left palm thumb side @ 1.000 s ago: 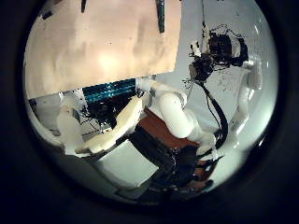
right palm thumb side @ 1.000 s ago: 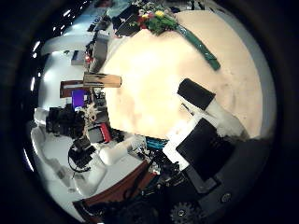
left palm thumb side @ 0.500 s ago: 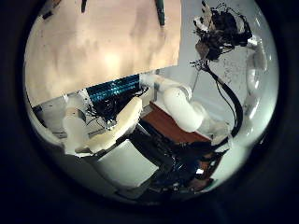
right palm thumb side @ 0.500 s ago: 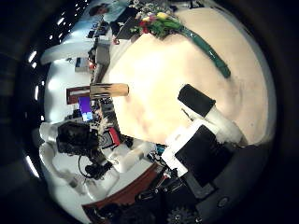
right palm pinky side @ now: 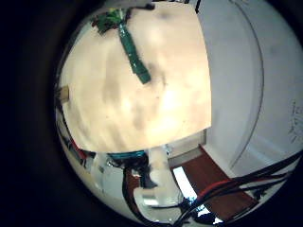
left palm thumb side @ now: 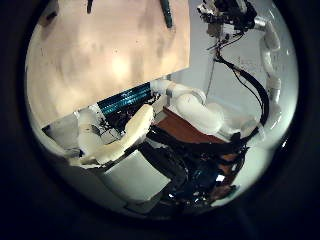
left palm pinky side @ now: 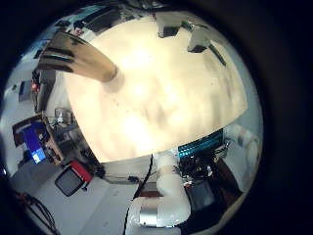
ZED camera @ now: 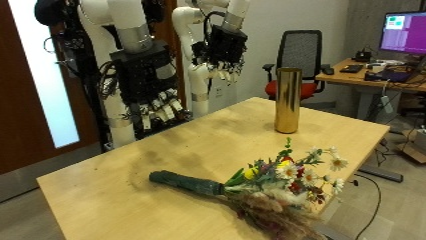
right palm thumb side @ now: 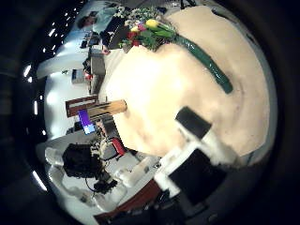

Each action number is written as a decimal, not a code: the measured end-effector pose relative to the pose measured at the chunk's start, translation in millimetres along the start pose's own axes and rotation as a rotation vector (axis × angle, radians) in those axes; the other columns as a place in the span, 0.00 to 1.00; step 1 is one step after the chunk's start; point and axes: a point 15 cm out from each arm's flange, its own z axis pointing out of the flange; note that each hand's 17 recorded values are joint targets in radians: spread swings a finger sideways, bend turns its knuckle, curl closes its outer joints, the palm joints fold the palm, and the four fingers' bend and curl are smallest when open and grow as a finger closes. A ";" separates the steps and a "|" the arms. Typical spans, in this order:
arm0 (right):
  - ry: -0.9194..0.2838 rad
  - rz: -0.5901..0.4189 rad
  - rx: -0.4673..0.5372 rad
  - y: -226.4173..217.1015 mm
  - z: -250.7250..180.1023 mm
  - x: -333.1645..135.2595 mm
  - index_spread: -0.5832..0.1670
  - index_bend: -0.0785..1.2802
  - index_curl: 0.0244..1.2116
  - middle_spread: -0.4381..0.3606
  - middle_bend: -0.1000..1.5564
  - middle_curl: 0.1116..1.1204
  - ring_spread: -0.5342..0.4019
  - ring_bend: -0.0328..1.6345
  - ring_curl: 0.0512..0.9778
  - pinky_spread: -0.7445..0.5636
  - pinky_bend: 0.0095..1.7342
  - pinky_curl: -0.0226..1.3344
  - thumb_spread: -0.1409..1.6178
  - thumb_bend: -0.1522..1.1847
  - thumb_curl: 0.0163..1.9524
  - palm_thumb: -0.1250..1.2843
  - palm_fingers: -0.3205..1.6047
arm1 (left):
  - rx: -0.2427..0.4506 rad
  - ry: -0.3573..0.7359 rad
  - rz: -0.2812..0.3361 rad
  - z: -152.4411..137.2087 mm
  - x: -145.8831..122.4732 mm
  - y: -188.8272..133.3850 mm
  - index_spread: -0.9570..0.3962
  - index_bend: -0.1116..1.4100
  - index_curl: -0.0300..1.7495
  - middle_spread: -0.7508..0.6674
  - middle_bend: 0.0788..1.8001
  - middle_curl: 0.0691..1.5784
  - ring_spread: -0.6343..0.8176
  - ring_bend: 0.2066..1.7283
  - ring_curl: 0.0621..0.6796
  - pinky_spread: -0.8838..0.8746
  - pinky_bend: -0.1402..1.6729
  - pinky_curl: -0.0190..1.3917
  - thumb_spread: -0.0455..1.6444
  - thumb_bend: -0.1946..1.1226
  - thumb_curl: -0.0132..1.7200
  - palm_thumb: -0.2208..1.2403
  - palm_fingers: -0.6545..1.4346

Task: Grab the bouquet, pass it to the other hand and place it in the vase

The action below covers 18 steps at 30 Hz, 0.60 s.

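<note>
The bouquet [ZED camera: 282,182] lies flat on the wooden table [ZED camera: 147,165] near its front edge, its green wrapped stem [ZED camera: 193,184] pointing toward the arms. A tall gold vase [ZED camera: 286,100] stands upright at the table's far corner. My right hand [ZED camera: 157,100] hangs above the table's back edge, fingers relaxed and empty. Farther back and higher, my left hand [ZED camera: 220,52] is also open and empty. The right palm views show the bouquet [right palm thumb side: 150,28] [right palm pinky side: 131,52] and the vase [right palm thumb side: 103,108] from afar. The left little finger view shows the vase [left palm pinky side: 83,61].
A black and red office chair [ZED camera: 304,55] stands behind the vase. A desk with a monitor [ZED camera: 402,30] is at the far right. A brown door [ZED camera: 20,90] is beside the arms.
Both palm views have shifted, so both hands have moved. In the right thumb view the bouquet and vase show more fully now. Neither thing has moved on the table.
</note>
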 end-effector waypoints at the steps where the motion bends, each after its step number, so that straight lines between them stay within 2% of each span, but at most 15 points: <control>1: -0.017 0.012 0.013 -10.0 5.4 0.9 0.54 0.11 0.17 0.59 0.21 0.24 0.58 0.42 0.16 0.77 0.36 0.21 0.72 0.09 0.19 0.56 0.26 | -0.004 0.001 -0.001 0.4 0.2 -1.9 0.87 0.19 0.22 0.76 0.06 0.15 0.66 0.28 0.16 0.71 0.25 0.22 0.59 0.13 0.19 0.45 0.42; 2: -0.033 0.029 0.022 -21.4 14.3 3.2 0.54 0.14 0.17 0.61 0.20 0.24 0.62 0.41 0.16 0.78 0.38 0.22 0.72 0.09 0.18 0.56 0.24 | -0.007 -0.001 0.000 0.4 0.4 -3.3 0.87 0.19 0.22 0.76 0.06 0.15 0.66 0.28 0.16 0.71 0.25 0.22 0.59 0.13 0.19 0.45 0.42; 3: -0.040 0.047 0.025 -29.9 22.4 8.5 0.57 0.13 0.16 0.69 0.18 0.23 0.64 0.42 0.17 0.78 0.40 0.23 0.72 0.09 0.18 0.55 0.22 | -0.008 -0.001 -0.002 0.6 -0.2 -3.7 0.87 0.19 0.22 0.76 0.06 0.15 0.66 0.28 0.16 0.71 0.25 0.22 0.59 0.13 0.19 0.45 0.42; 7: -0.044 0.097 -0.006 -46.3 54.1 28.1 0.60 0.14 0.14 0.78 0.22 0.24 0.69 0.43 0.18 0.80 0.42 0.23 0.71 0.10 0.18 0.53 0.19 | -0.011 0.002 -0.003 1.8 0.0 -4.9 0.87 0.19 0.22 0.76 0.06 0.15 0.66 0.28 0.16 0.71 0.25 0.22 0.59 0.13 0.19 0.45 0.42; 12: -0.035 0.130 -0.023 -58.7 82.3 42.5 0.61 0.17 0.16 0.80 0.25 0.25 0.73 0.41 0.18 0.78 0.39 0.21 0.70 0.10 0.18 0.53 0.19 | -0.016 0.002 -0.003 4.8 -2.1 -3.3 0.87 0.19 0.22 0.76 0.06 0.15 0.66 0.28 0.16 0.71 0.25 0.22 0.59 0.13 0.18 0.45 0.42; 18: -0.015 0.160 -0.025 -73.7 112.4 60.0 0.66 0.18 0.18 0.77 0.29 0.26 0.71 0.42 0.18 0.76 0.33 0.19 0.69 0.10 0.19 0.57 0.24 | -0.011 0.004 -0.009 2.1 -4.6 -7.8 0.87 0.19 0.22 0.76 0.06 0.15 0.66 0.28 0.16 0.71 0.25 0.22 0.59 0.13 0.18 0.45 0.42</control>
